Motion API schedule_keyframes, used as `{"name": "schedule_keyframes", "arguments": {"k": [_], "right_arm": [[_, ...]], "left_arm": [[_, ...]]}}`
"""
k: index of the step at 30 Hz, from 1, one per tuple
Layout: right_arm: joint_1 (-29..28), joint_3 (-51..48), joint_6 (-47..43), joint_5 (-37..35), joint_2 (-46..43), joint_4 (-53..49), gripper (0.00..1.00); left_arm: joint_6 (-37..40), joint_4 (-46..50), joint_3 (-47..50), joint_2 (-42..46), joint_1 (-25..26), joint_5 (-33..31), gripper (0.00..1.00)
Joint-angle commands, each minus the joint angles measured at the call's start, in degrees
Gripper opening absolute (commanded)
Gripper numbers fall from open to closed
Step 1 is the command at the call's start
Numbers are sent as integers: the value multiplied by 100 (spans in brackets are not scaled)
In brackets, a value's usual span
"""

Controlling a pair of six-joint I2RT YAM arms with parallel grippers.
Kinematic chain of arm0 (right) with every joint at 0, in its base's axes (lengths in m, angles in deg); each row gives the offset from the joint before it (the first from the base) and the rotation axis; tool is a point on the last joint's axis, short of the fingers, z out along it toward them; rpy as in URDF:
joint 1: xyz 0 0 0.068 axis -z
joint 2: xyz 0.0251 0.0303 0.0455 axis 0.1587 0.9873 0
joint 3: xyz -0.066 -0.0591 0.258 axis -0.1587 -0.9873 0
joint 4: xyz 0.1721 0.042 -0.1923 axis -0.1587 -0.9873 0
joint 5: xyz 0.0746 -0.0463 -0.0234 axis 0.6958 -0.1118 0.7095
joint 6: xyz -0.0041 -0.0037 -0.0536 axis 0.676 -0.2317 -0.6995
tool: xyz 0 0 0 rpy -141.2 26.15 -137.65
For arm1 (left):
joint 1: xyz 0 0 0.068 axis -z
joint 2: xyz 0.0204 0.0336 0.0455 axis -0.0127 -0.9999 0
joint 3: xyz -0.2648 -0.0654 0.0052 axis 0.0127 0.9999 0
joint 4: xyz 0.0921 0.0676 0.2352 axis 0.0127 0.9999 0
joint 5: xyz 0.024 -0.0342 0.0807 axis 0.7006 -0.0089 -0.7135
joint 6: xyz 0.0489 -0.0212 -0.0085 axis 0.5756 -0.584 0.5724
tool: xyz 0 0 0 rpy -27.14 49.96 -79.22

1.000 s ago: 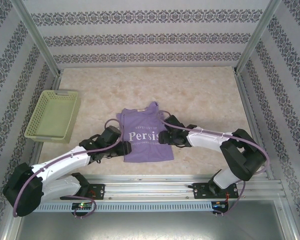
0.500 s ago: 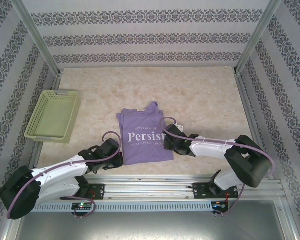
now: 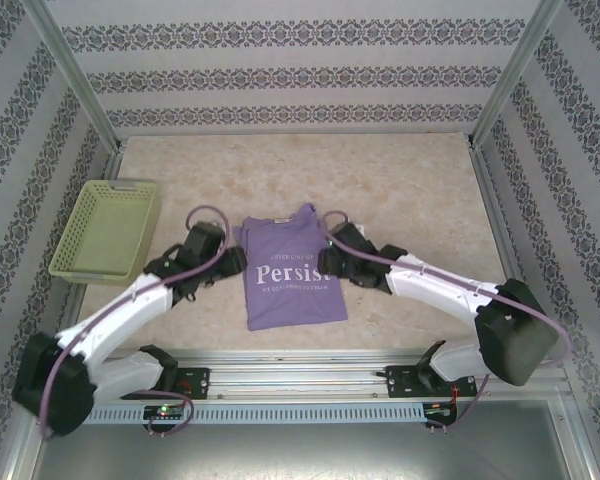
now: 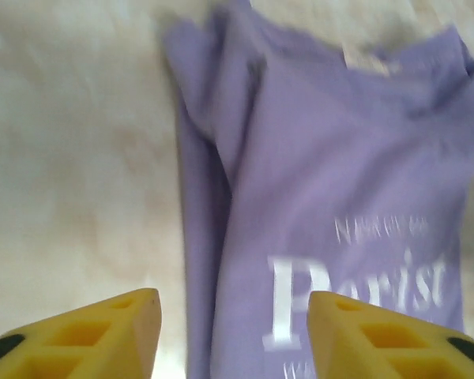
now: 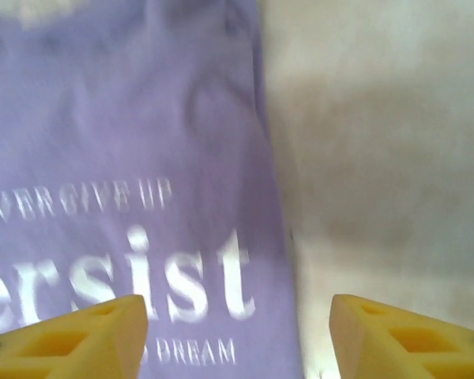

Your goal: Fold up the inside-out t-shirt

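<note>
The inside-out t-shirt (image 3: 292, 295) lies flat in the middle of the table, folded into a narrow lavender rectangle with the white "Persist" lettering up and the collar at the far end. My left gripper (image 3: 232, 263) is at its left edge and my right gripper (image 3: 327, 263) at its right edge, both level with the lettering. In the left wrist view the left gripper (image 4: 233, 335) stands open over the t-shirt (image 4: 340, 158), astride its doubled left edge. In the right wrist view the right gripper (image 5: 238, 339) is open astride the right edge of the t-shirt (image 5: 126, 134). Neither holds cloth.
A yellow-green basket (image 3: 92, 262) sits at the table's left side, a little beyond the left arm. Patterned walls and metal posts close in the table on three sides. Bare marbled tabletop (image 3: 410, 190) stretches behind and right of the shirt.
Both grippers have moved away from me, from near the shirt's lower corners up along its sides to the level of the lettering. The shirt lies much as before.
</note>
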Motion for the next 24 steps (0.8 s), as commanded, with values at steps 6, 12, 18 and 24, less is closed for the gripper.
{"name": "schedule_keyframes", "arguments": {"k": [6, 12, 18, 24], "right_arm": [[963, 1648, -887, 1067, 1677, -53, 80], [1200, 2443, -902, 1461, 2788, -29, 83], [1148, 3019, -908, 1827, 3727, -70, 79], [840, 3210, -737, 2086, 4210, 24, 68]], "left_arm": [[198, -988, -1220, -2421, -671, 794, 72], [176, -1221, -1576, -3302, -700, 741, 73], [221, -1586, -1634, -3871, -719, 864, 61], [219, -2098, -1514, -4201, -721, 1374, 43]]}}
